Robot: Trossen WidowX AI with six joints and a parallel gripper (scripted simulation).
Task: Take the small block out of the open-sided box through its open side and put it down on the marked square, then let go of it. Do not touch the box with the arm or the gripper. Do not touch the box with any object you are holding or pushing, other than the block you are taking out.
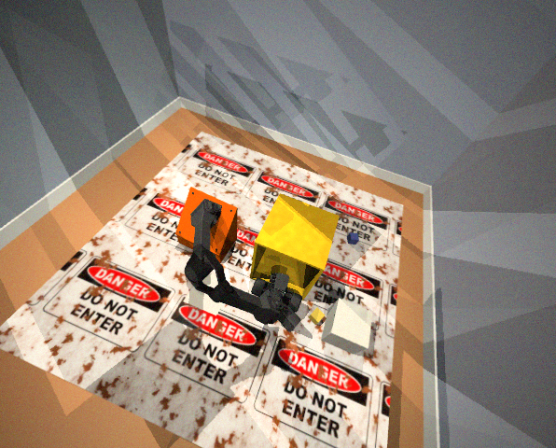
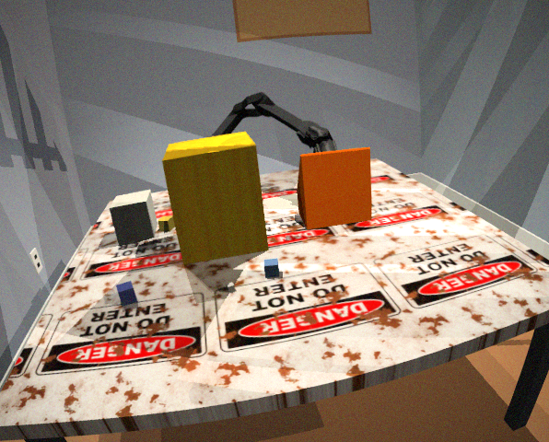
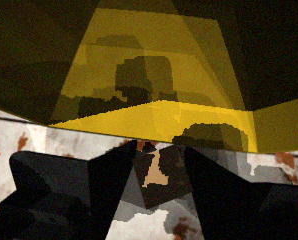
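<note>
The yellow open-sided box (image 1: 295, 224) (image 2: 217, 204) stands upright, with its open side facing my gripper (image 1: 275, 287) (image 3: 160, 147). The gripper is shut on the small block (image 3: 156, 176), which looks brown, with a lit tan patch. In the wrist view the block shows between the fingertips, below the front edge of the box floor, with table surface behind it. The gripper is right at the open side in the top view; any gap to the box walls is hard to judge. The exterior view hides gripper and block behind the box. I cannot make out the marked square.
An orange block (image 1: 205, 224) (image 2: 336, 188) stands under the arm's base. A white block (image 1: 348, 325) (image 2: 133, 218) and a small yellow block (image 1: 316, 315) (image 2: 165, 223) stand near the gripper. Two small blue blocks (image 2: 126, 293) (image 2: 271, 268) lie beyond the box.
</note>
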